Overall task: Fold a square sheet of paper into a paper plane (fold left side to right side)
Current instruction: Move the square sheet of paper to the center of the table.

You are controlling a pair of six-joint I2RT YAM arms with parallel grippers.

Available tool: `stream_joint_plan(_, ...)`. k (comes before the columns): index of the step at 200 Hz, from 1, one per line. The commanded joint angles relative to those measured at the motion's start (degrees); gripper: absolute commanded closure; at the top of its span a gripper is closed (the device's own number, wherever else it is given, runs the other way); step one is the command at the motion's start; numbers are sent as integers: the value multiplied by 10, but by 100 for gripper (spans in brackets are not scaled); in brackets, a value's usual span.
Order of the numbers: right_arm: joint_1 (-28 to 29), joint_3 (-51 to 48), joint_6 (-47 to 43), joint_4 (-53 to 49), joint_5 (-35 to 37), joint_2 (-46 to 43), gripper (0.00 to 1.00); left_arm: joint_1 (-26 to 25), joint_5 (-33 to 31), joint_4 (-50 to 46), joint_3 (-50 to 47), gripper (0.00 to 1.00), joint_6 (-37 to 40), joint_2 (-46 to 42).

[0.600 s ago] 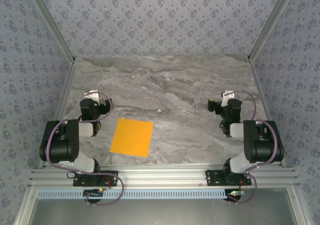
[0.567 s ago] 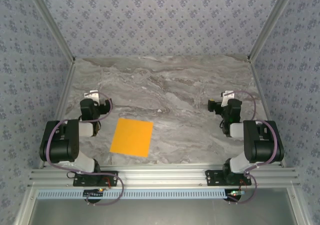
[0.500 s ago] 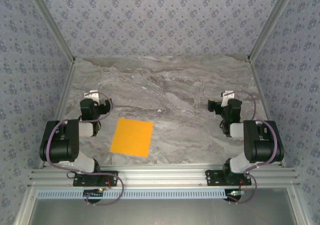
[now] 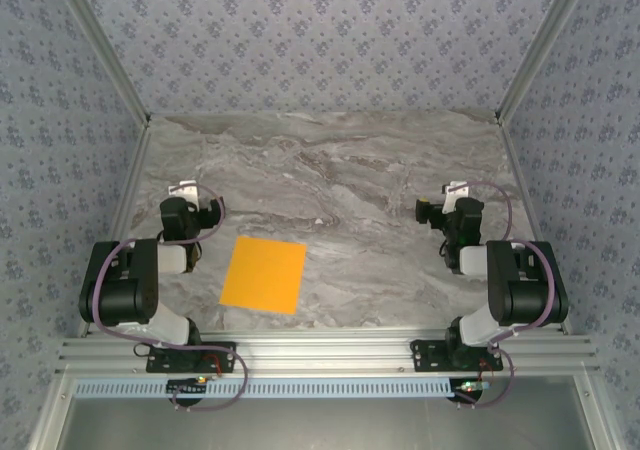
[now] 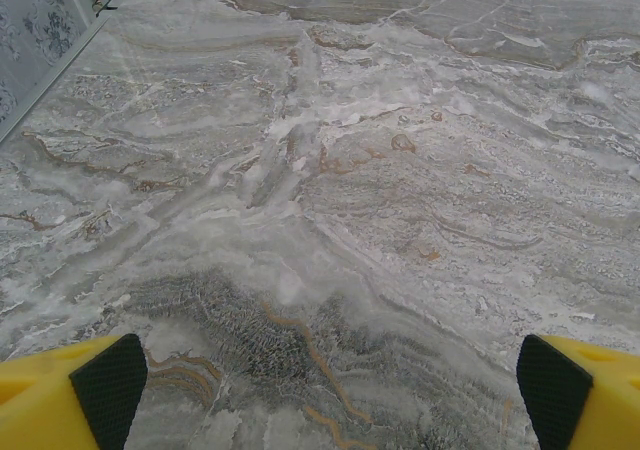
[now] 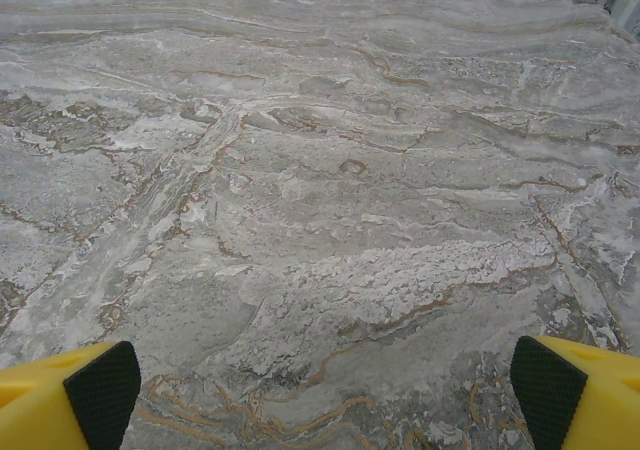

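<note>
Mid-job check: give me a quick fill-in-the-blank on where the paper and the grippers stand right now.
1. The square sheet of paper lies flat on the marble table, nearer the ____ arm.
2. The sheet's colour is ____.
3. The left gripper and the right gripper hold nothing, and both have their jaws ____.
Missing words: left; orange; open.
</note>
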Motion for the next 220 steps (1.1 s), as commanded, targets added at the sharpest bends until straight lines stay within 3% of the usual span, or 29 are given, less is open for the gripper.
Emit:
stream_joint_plan(1, -3, 11, 7, -2, 0, 1, 0, -5, 8, 0, 12, 2, 0, -1)
stream_joint_plan(63, -7, 12, 10, -2, -7, 1, 0, -4, 8, 0, 12, 2, 0, 0)
stream_joint_plan(81, -10, 28, 18, -51, 0, -24, 0, -4, -15, -25, 20, 2, -10, -14)
stream_joint_plan(114, -18, 49, 49, -193, 2, -142, 0, -5, -58, -241, 71, 2, -70, -154)
stream_joint_plan(143, -6, 70, 93, -332, -5, -251, 0, -10, -6, -471, 146, 2, -175, -247)
stream_joint_plan(170, 17, 83, 152, -447, -15, -335, 0, -84, 9, -620, 178, 2, -228, -306)
stream_joint_plan(220, 84, 94, 172, -570, -13, -401, 0, -342, -84, -847, 192, 2, -350, -332)
